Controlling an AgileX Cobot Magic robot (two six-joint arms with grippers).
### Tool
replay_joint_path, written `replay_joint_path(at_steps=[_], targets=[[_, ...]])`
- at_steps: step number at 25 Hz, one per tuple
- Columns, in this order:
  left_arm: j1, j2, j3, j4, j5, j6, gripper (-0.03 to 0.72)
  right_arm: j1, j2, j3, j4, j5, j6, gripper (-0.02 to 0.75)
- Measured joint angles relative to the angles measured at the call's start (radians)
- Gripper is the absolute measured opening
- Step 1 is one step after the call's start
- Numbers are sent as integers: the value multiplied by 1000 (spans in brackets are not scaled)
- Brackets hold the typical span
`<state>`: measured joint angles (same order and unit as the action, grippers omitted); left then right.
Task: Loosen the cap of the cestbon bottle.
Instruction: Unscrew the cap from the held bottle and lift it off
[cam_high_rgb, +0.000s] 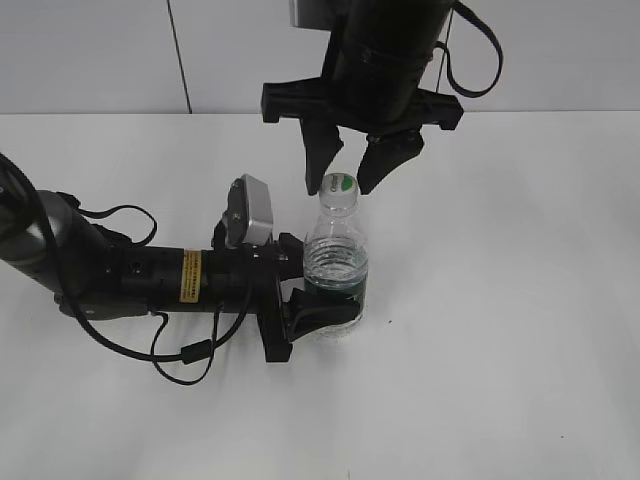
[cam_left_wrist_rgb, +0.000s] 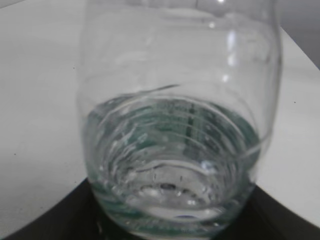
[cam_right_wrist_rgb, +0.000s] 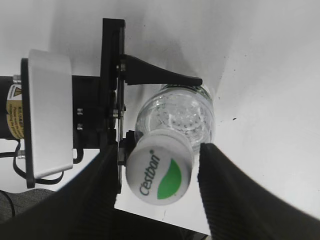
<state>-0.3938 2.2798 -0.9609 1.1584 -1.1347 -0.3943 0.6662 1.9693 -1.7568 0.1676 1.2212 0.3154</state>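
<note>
On the smooth white worktop, the ribbed clear cestbon bottle stood upright, clamped low by the left end effector, while the right end effector hung spread astride its round white cap.

The cap reads "Cestbon" in dark grey beside a green half-circle (clear only in the right wrist view); the arm's yellow sticker is illegible.

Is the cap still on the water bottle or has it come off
On. The cap sits on the neck of the cestbon bottle, which stands upright; the right gripper straddles it, open. Whether it is loosened, cannot tell.
</note>
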Motion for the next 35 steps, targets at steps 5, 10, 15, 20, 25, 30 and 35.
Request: replay_joint_path(at_steps=[5,10,15,20,25,30,35], targets=[[0,0,0,0,0,0,412,0,0,16,0,0,-3,398],[0,0,0,0,0,0,412,0,0,19,0,0,-3,398],[0,0,0,0,0,0,412,0,0,19,0,0,-4,396],[0,0,0,0,0,0,412,0,0,19,3,0,-4,316],[-1,0,0,-1,1,0,412,0,0,19,5,0,-41,303],[-2,0,0,-1,1,0,412,0,0,19,5,0,-396,303],[-2,0,0,1,2,3,412,0,0,18,6,0,-787,303]])
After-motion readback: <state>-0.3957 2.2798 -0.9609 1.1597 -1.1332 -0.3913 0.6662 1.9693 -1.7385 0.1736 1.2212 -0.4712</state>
